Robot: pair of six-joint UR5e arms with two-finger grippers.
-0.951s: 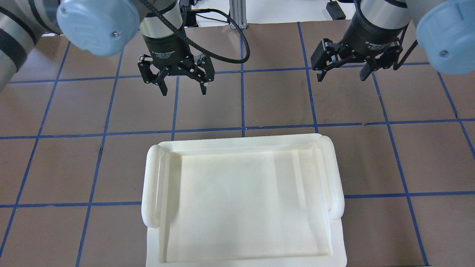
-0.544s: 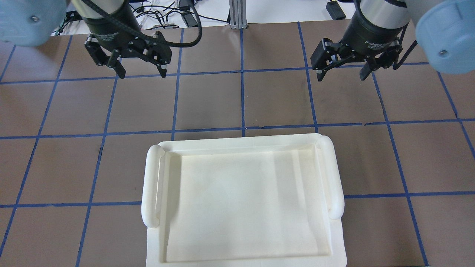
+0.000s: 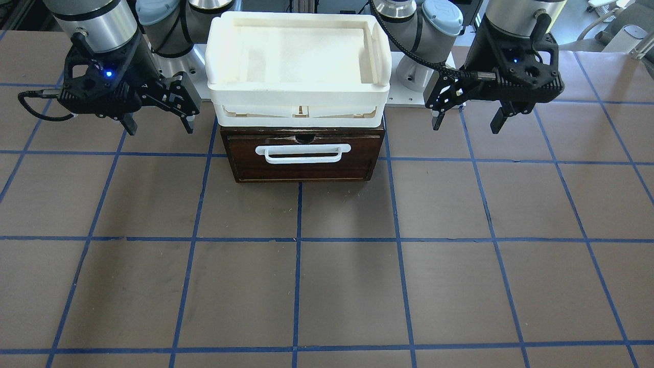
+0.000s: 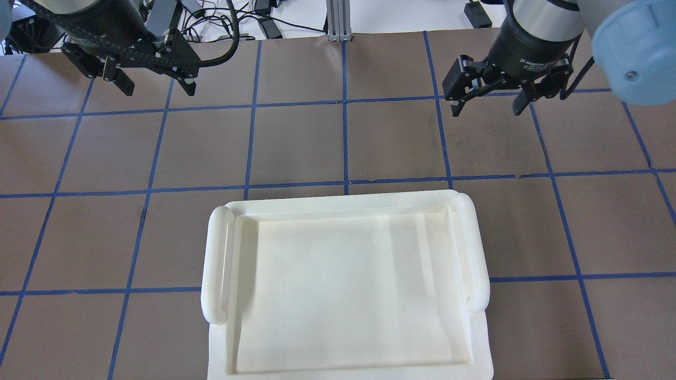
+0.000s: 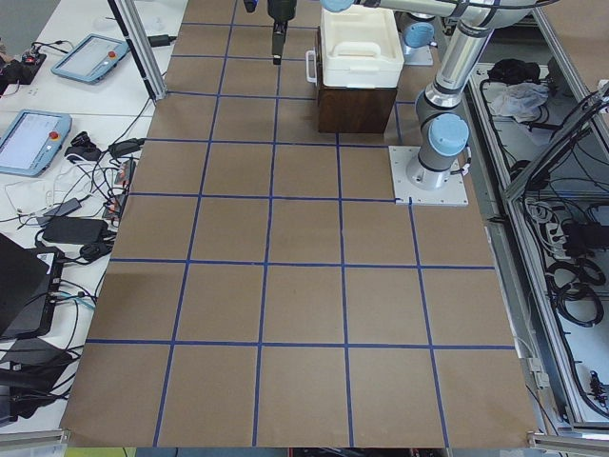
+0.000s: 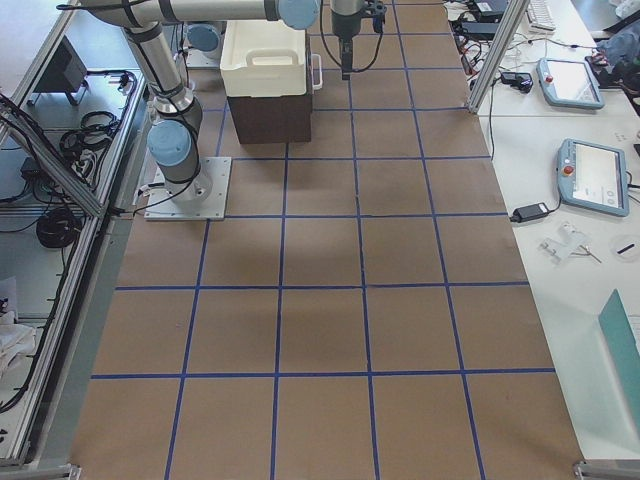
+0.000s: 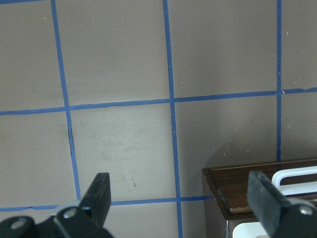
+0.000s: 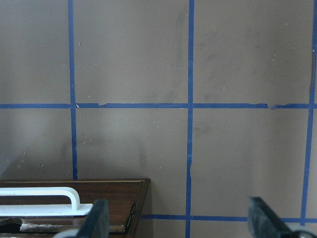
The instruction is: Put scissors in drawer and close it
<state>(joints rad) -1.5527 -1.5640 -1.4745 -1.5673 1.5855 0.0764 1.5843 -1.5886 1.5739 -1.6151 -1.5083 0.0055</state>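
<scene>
The dark brown wooden drawer (image 3: 306, 171), seemingly shut, sits midway between left gripper (image 3: 465, 125) and right gripper (image 3: 160, 127), both gaping empty; scissors unseen.

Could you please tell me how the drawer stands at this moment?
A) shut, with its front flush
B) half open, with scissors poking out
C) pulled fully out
A: the drawer front, with its white handle, sits flush under the white tray, and none of its inside shows.
</scene>
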